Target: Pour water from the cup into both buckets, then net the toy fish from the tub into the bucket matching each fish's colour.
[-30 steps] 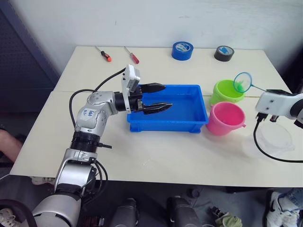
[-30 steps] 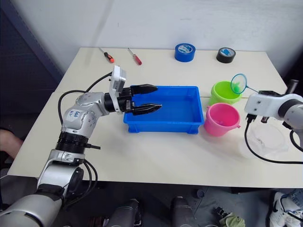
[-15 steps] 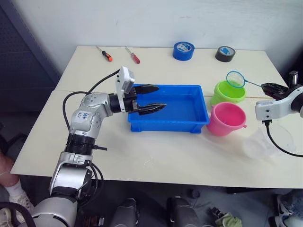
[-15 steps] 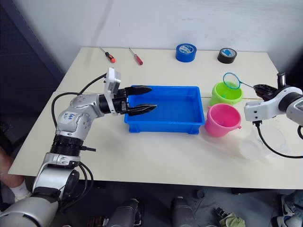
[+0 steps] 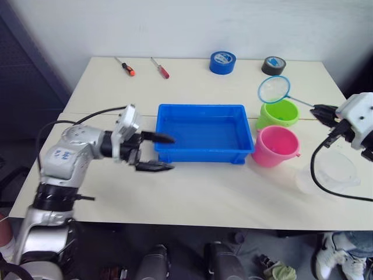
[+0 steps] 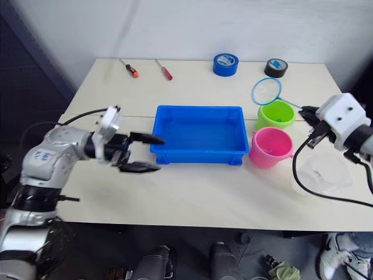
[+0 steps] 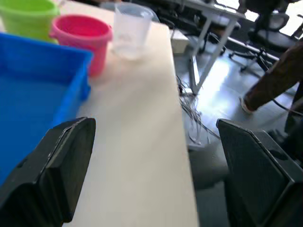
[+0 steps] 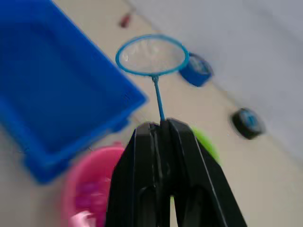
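1. Right gripper [image 8: 161, 124]: fingers clamped on the net [image 5: 274, 88] handle; hoop raised above the green bucket [image 5: 278, 112].
2. Left gripper [image 5: 158, 153]: fingers wide, empty, beside the tub [image 5: 204, 153] on the bench [image 5: 192, 192].
3. Cup [image 5: 335, 172] right of the pink bucket [image 5: 277, 146].

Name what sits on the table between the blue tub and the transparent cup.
The pink bucket stands between the blue tub and the transparent cup, close against the tub's end; the head views show it. The green bucket stands just behind it.
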`<state>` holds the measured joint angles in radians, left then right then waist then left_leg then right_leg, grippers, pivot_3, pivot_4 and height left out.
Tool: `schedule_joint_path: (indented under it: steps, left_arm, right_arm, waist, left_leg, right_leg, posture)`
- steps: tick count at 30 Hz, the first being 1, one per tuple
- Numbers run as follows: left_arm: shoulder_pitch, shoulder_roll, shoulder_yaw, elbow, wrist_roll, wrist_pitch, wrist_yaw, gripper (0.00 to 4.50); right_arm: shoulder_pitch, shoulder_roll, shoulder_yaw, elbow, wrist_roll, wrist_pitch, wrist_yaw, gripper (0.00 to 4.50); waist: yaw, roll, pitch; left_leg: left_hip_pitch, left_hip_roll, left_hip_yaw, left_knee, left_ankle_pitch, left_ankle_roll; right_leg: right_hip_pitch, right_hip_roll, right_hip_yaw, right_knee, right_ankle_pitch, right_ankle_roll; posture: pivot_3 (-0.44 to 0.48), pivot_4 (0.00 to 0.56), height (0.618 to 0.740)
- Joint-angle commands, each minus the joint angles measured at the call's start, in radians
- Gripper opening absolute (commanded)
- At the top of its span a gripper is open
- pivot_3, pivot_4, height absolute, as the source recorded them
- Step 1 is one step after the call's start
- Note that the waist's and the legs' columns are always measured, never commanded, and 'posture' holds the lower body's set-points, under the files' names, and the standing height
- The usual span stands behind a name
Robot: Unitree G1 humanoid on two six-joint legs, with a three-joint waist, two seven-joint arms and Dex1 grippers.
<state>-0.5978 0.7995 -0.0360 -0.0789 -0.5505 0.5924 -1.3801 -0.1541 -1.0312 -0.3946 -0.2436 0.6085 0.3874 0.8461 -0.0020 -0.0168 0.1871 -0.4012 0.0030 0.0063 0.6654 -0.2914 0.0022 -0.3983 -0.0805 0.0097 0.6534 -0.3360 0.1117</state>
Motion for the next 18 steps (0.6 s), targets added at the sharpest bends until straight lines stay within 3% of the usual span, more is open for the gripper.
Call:
schedule_joint_path:
  steps: [1,4,7,14,18]
  left_arm:
    - [0.036,0.042,0.024,-0.076,-0.022,-0.009,-0.032,4.45]
    - [0.070,0.073,0.014,-0.091,0.010,-0.049,-0.043,4.45]
    - [0.089,0.069,0.019,-0.060,0.037,-0.080,-0.016,4.45]
    - [0.076,0.008,0.011,0.028,0.083,-0.136,0.049,4.45]
    - [0.049,-0.011,0.031,0.079,0.071,-0.116,0.067,4.50]
  right_arm:
    - [0.107,0.011,-0.009,-0.176,0.127,0.089,0.100,0.00]
    - [0.174,0.032,0.073,-0.246,0.096,0.091,0.122,0.00]
    - [0.207,0.072,0.272,-0.245,-0.077,-0.003,0.125,0.00]
    - [0.174,0.125,0.480,-0.080,-0.365,-0.207,0.118,0.00]
    - [0.183,0.137,0.404,-0.091,-0.360,-0.187,0.076,1.51]
  waist:
    - [0.006,0.000,0.000]
    - [0.002,0.000,0.000]
    - [0.000,0.000,0.000]
    - [0.000,0.000,0.000]
    - [0.002,0.000,0.000]
  left_leg:
    - [0.004,0.000,-0.003,-0.001,-0.001,0.001]
    - [0.012,0.000,-0.004,-0.004,-0.004,0.004]
    - [0.013,-0.001,-0.004,-0.004,-0.005,0.004]
    - [0.013,-0.002,-0.004,-0.004,-0.005,0.003]
    - [0.013,-0.001,-0.004,-0.004,-0.005,0.003]
  right_leg:
    - [0.006,-0.001,-0.002,-0.004,0.000,-0.001]
    - [0.019,-0.002,-0.002,-0.017,-0.003,-0.005]
    - [0.021,-0.003,-0.002,-0.019,-0.003,-0.005]
    - [0.019,-0.002,-0.003,-0.017,-0.003,-0.005]
    - [0.019,-0.001,-0.003,-0.015,-0.003,-0.005]
  posture:
    - [0.000,0.150,0.740]
    - [0.000,0.150,0.740]
    - [0.000,0.150,0.740]
    - [0.000,0.150,0.740]
    - [0.000,0.150,0.740]
